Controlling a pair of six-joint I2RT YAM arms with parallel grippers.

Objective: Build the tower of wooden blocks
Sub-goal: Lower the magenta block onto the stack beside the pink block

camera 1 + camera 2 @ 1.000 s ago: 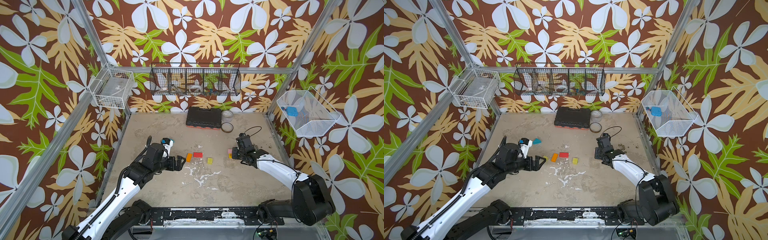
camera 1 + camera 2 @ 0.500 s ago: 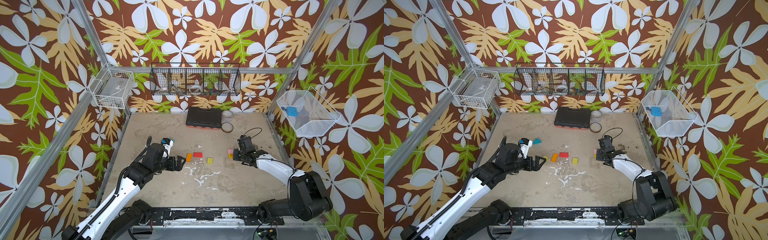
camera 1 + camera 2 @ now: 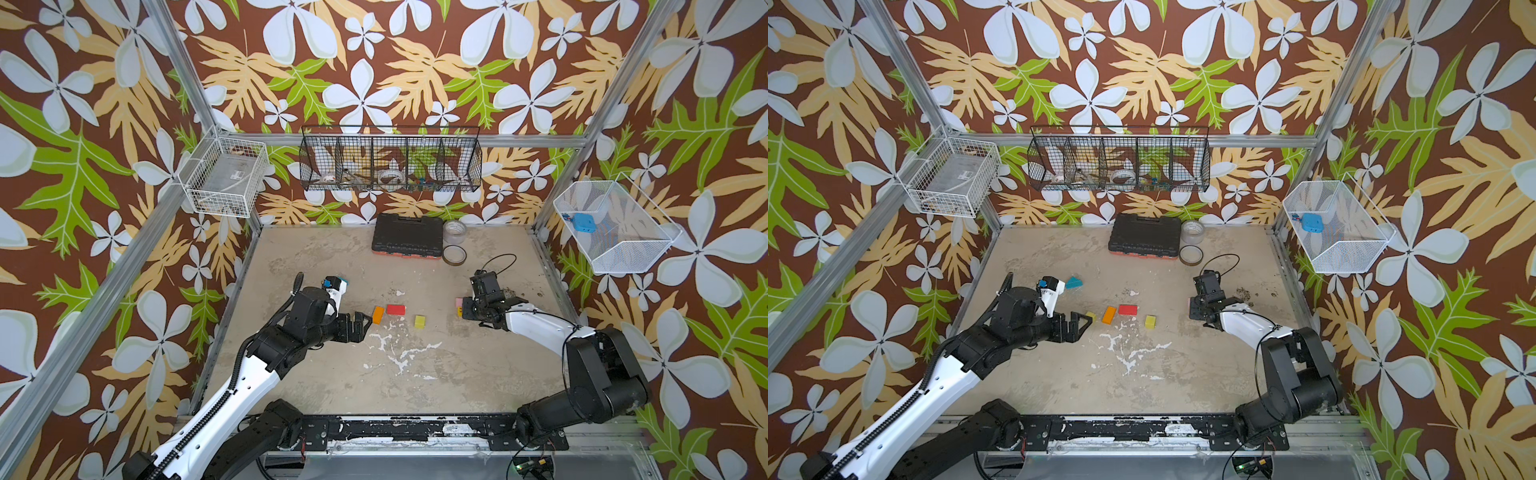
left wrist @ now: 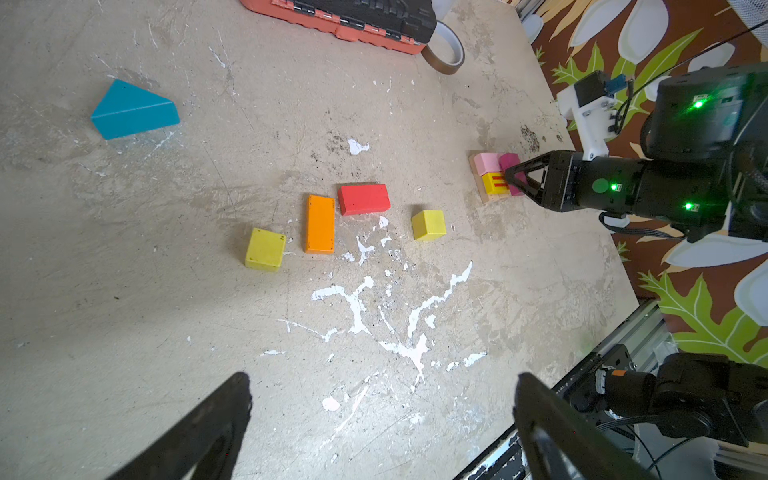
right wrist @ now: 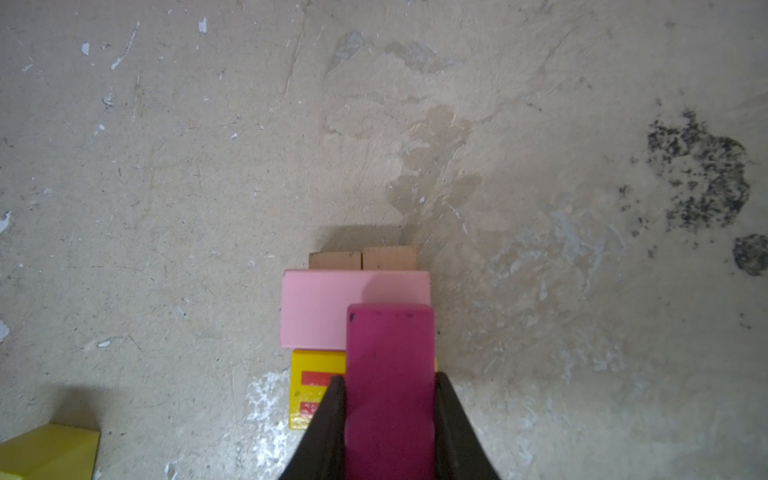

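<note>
Ten wood blocks [image 4: 363, 199] in all, six other things.
Two yellow cubes [image 4: 265, 249], two plain planks [image 5: 335, 260], and one each of orange brick [image 4: 320, 223], red brick [image 3: 395, 309], pink brick [image 4: 487, 163], magenta brick [image 5: 388, 374], striped-yellow brick [image 4: 494, 183] and teal wedge [image 4: 135, 109]; also two tape rolls [image 3: 454, 254], one black tool case [image 3: 407, 239], three wire baskets [image 3: 390, 189].

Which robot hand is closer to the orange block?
Left. The left gripper hangs open well above the table, short of the orange block. The right gripper is far across the table, shut on the magenta block.
</note>
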